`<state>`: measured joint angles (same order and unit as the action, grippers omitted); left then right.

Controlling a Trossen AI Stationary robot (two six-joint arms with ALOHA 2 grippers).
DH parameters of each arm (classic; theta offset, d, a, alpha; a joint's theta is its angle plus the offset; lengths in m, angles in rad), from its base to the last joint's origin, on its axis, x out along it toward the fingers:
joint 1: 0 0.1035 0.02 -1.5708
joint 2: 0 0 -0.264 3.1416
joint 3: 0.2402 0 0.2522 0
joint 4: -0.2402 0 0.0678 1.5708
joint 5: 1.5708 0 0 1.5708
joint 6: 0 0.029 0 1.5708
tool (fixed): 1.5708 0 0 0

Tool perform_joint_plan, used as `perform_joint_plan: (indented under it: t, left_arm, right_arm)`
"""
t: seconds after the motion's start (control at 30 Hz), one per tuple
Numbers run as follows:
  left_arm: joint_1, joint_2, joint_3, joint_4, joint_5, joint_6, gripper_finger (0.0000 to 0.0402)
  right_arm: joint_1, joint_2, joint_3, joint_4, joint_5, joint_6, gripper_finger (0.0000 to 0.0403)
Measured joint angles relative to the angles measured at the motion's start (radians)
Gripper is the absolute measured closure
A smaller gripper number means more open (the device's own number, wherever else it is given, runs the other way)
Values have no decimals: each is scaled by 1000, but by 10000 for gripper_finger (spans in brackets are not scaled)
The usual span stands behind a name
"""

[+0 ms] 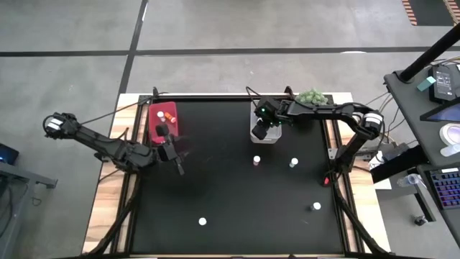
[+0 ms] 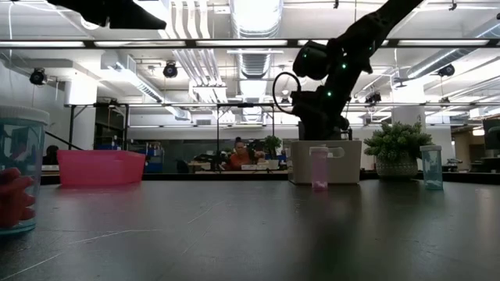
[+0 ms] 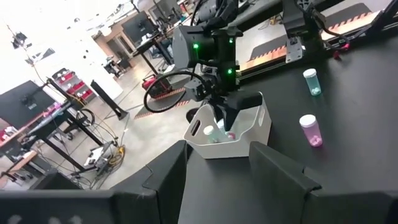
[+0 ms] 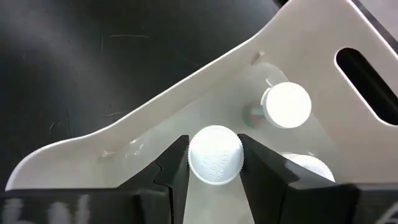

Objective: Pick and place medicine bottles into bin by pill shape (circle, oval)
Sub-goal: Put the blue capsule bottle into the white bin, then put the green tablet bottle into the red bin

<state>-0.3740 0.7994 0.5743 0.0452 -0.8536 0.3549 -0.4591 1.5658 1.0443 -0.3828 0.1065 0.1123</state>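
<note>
The table (image 1: 230, 208) is matte black. On it stand a pink bin (image 1: 167, 121) and a white bin (image 1: 264, 133). The medicine bottles (image 1: 256, 160) near the white bin have white caps, one body pinkish (image 2: 319, 173), another greenish (image 2: 430, 167). The spiky plant (image 1: 313, 95) is green.

Right claw (image 4: 214, 155) is down inside the white bin (image 4: 186, 99), and its white-capped bottle (image 4: 215, 154) shows only the cap, body hidden underneath. Another cap (image 4: 308, 167) in there is half covered by a finger. At worktop level, a big near bottle (image 2: 19, 168) is cut off by the frame edge, its contents a red blur. From above, the loose bottles (image 1: 256, 160) are too small to tell pill shape. The pink bin (image 1: 167, 119) is partly covered by the left claw (image 1: 169, 147), whose fingertips can't be made out.
</note>
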Motion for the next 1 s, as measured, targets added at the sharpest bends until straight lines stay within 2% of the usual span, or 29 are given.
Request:
perform_joint_plan:
  t: [0.5,0.7,0.87,1.0]
  left_arm:
    - [0,-3,5,59,0,107,242]
    - [0,3,5,84,1,96,242]
    - [-1,39,5,105,33,-23,242]
    - [-1,103,14,102,102,-146,242]
  right_arm:
    - [0,-6,0,-3,1,3,227]
    - [3,-87,0,-14,2,0,224]
    - [34,-201,-20,-19,2,0,232]
    - [98,-300,-93,85,1,-15,240]
